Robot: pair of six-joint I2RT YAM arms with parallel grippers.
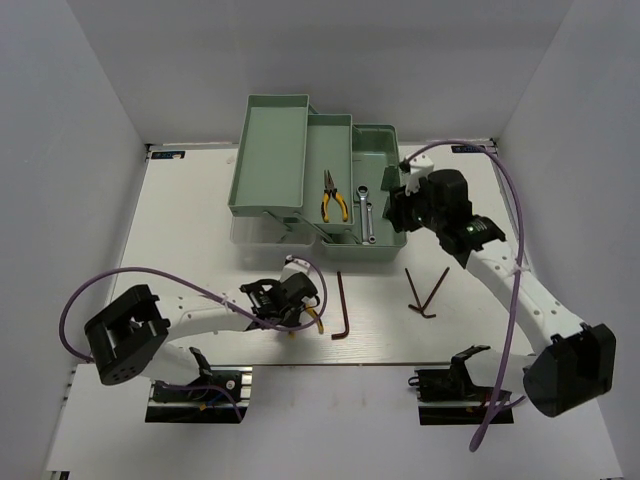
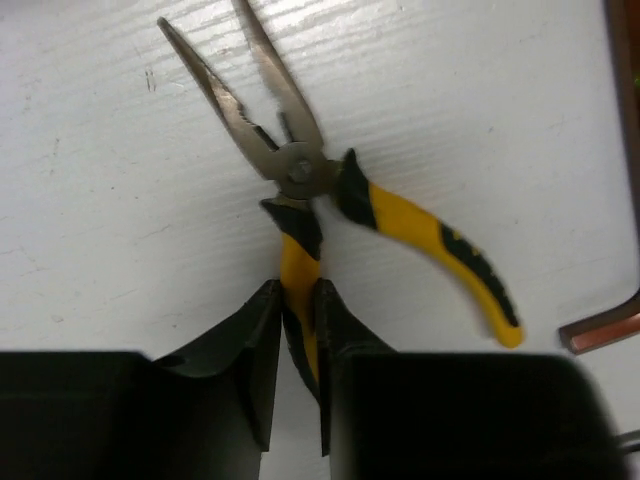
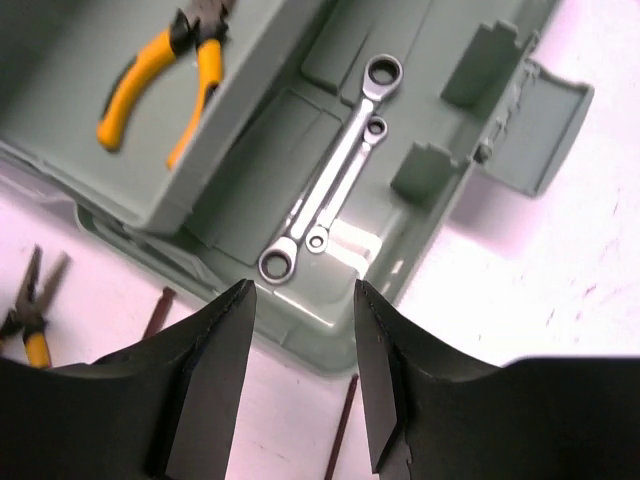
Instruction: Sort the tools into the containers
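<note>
Left wrist view shows you the left gripper (image 2: 297, 292) pinched onto one yellow handle of the pliers (image 2: 300, 170) by the near edge of the worktop (image 1: 190, 230), left of centre, while your right gripper (image 3: 305, 290) hangs with jaws apart over the two wrenches (image 3: 335, 170) in the toolbox (image 1: 270, 150) bin at the far edge.

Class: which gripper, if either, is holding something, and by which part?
The left gripper is shut on the pliers, clamping one yellow-black handle just below the pivot. The right gripper is open over the toolbox, holding nothing.
</note>
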